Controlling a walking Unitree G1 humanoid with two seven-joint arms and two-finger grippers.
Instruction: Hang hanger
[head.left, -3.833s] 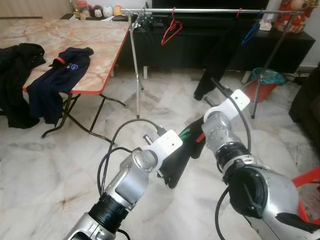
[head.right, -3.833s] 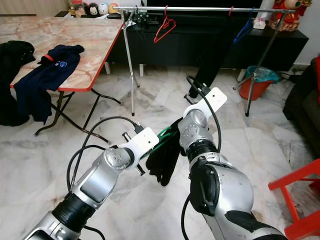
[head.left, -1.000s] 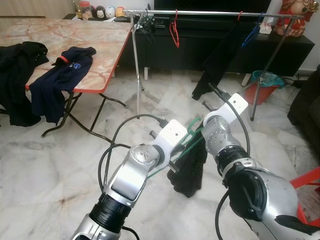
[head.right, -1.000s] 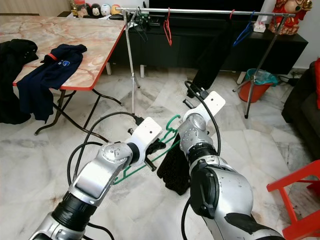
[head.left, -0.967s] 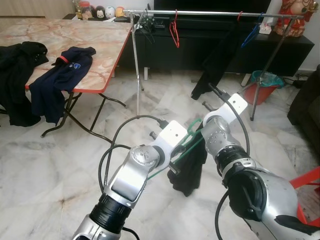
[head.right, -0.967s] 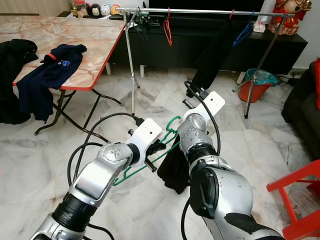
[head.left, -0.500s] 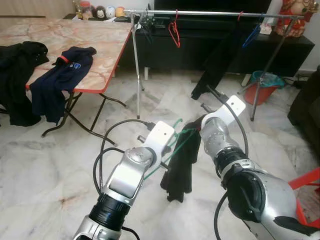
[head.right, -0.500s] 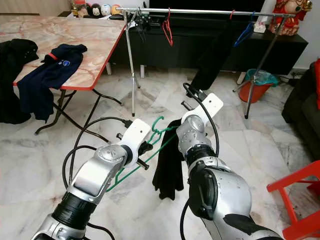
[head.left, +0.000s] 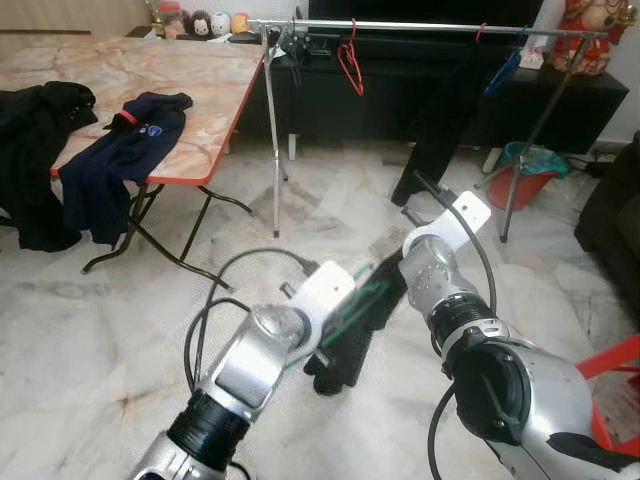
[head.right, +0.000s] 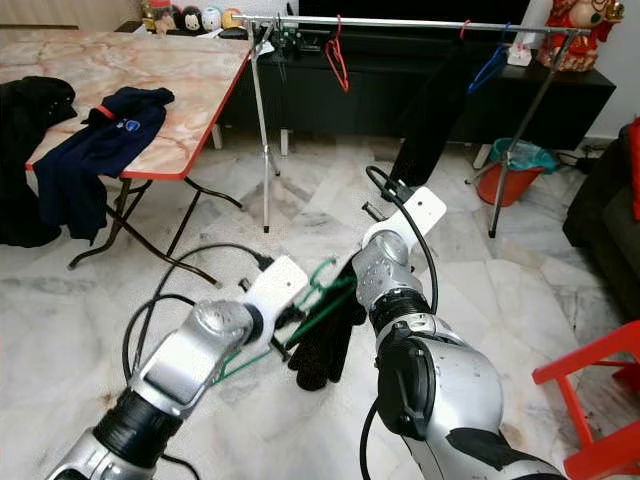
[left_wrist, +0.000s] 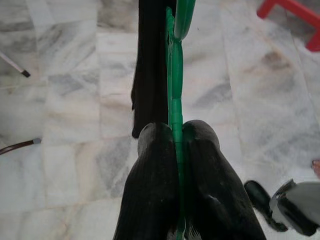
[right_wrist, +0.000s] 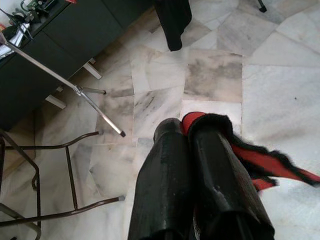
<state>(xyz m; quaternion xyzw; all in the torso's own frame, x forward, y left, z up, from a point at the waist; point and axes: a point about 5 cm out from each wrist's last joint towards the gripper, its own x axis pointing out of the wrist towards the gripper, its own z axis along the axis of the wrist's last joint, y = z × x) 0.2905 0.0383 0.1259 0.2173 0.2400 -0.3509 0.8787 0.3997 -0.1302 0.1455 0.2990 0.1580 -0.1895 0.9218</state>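
Observation:
A green plastic hanger (head.right: 326, 289) is beside a black garment (head.left: 349, 343) with a red inner edge (right_wrist: 260, 160), low over the marble floor between my arms. In the left wrist view my left gripper (left_wrist: 175, 131) is shut on the hanger's green bar (left_wrist: 175, 75), and the garment (left_wrist: 150, 60) hangs beside it. My right gripper (right_wrist: 183, 124) is shut on the garment's black and red cloth. Beyond both arms stands the metal clothes rail (head.left: 400, 22).
On the rail hang a red hanger (head.left: 350, 65), a blue hanger (head.left: 500, 70) and a black garment (head.left: 440, 120). A marble-topped folding table (head.left: 200, 90) at the left bears a navy shirt (head.left: 120, 150). A red bucket (head.left: 525, 165) and red chair (head.left: 615, 370) stand right.
The hanger has dropped a little and the garment's lower end has swung left since half a second ago, and both look blurred; the garment now hangs slanting to the left. My left wrist has moved down and slightly right.

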